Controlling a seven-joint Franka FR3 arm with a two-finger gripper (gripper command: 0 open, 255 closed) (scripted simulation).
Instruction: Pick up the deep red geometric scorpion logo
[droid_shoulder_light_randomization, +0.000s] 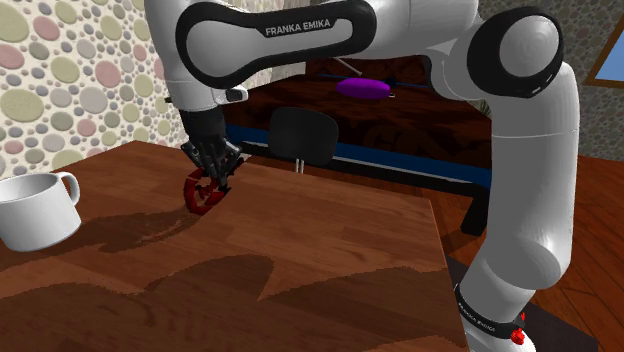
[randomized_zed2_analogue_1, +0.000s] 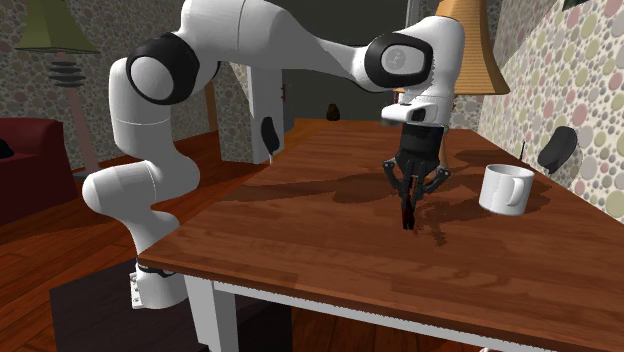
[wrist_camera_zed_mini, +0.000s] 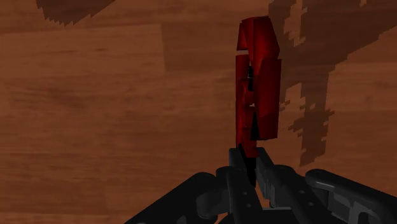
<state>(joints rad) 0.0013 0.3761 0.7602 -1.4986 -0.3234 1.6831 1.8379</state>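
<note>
We see a white arm (droid_shoulder_light_randomization: 520, 180) of thick rounded segments with dark grey joints (droid_shoulder_light_randomization: 522, 52), and white FRANKA EMIKA lettering (droid_shoulder_light_randomization: 297, 29) on a black panel. Its gripper (droid_shoulder_light_randomization: 213, 182) is all black. A black band (droid_shoulder_light_randomization: 487, 318) and a small red mark (droid_shoulder_light_randomization: 518, 335) sit near its foot.

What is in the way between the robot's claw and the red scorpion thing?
Nothing visible. The gripper is shut on the red scorpion logo, pinching its edge. The white mug stands apart from them on the table.
</note>
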